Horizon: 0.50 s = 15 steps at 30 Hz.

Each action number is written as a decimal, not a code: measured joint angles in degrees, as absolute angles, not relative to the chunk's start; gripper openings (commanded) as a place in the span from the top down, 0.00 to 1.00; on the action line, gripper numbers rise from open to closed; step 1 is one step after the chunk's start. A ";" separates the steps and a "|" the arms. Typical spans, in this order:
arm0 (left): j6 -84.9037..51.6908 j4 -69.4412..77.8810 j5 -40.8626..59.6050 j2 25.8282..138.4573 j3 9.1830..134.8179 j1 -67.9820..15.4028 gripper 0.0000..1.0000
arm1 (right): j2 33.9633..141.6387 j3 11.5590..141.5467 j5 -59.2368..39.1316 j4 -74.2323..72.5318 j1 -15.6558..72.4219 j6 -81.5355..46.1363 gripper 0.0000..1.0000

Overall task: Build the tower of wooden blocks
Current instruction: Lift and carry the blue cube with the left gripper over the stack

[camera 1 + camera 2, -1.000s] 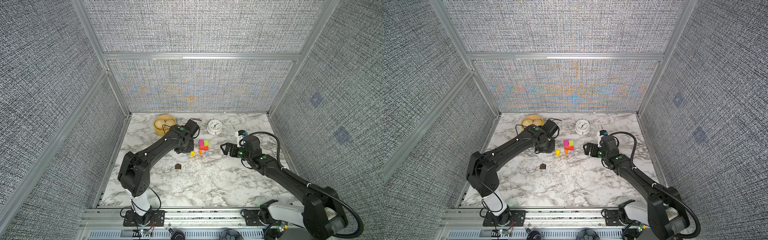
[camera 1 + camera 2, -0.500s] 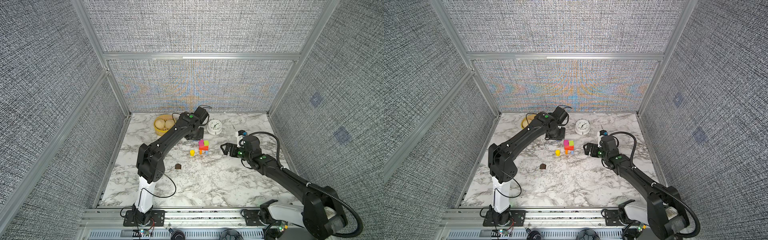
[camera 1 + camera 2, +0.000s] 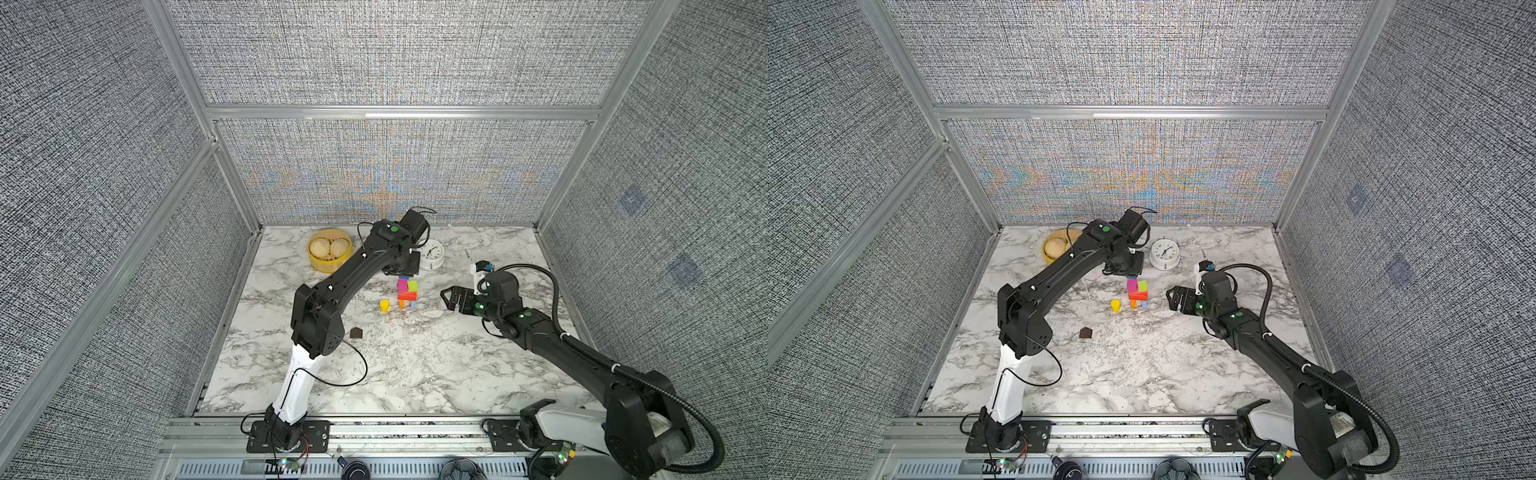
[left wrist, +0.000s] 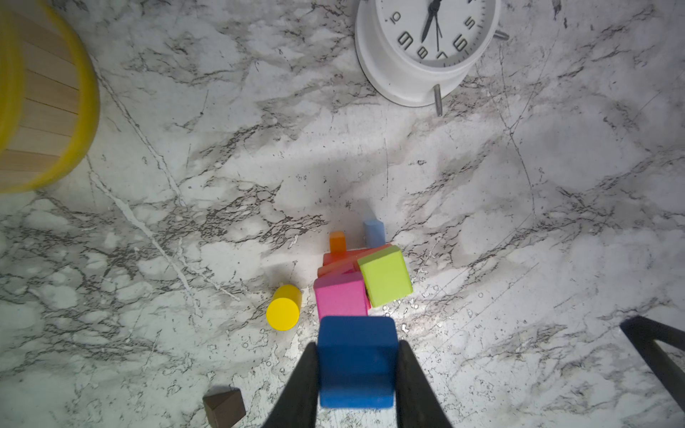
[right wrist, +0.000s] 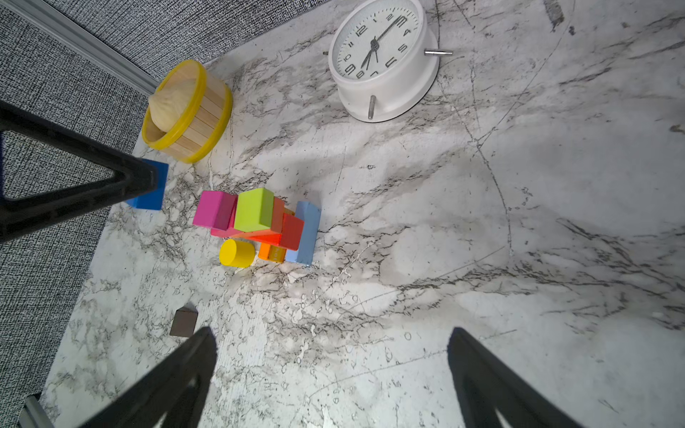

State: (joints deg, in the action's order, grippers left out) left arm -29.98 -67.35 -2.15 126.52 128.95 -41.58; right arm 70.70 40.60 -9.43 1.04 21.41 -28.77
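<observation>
Blue cube moved, between jaws, perhaps over tower.

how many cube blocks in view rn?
3. Pink cube and green cube sit side by side atop the tower; blue cube is clamped in the left tool, held over it. Others could be hidden inside the stack.

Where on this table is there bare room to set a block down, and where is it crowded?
Bare: the broad front middle of the table, in front of the brown house piece, and the right-rear corner behind the right gripper. Crowded: around the tower, between yellow cylinder, clock and left gripper holding the blue cube.
</observation>
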 measured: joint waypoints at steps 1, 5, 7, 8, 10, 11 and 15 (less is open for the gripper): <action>-29.98 -67.40 -1.80 126.91 129.23 -41.69 0.72 | 70.70 40.60 -9.43 1.04 21.41 -28.82 0.01; -29.98 -67.35 -1.26 127.94 130.08 -42.24 0.72 | 70.70 40.60 -9.45 1.04 21.41 -29.15 0.01; -29.98 -67.33 -0.93 128.42 130.39 -42.39 0.72 | 70.70 40.60 -9.45 1.04 21.41 -29.15 0.01; -29.98 -67.26 -0.73 128.70 130.54 -42.54 0.72 | 70.70 40.60 -9.45 1.04 21.41 -29.15 0.01; -29.95 -67.16 -0.23 129.25 130.76 -42.59 0.72 | 70.70 40.60 -9.45 1.04 21.41 -29.15 0.01; -29.95 -67.07 -0.05 129.54 130.93 -42.61 0.72 | 70.70 40.60 -9.45 1.04 21.41 -29.15 0.01; -29.93 -66.70 -0.03 130.34 131.39 -42.61 0.72 | 70.67 40.60 -9.45 1.04 21.41 -29.15 0.01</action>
State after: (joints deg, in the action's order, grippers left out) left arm -29.93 -66.70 -0.03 130.34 131.39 -42.61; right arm 70.67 40.60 -9.45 1.04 21.41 -29.15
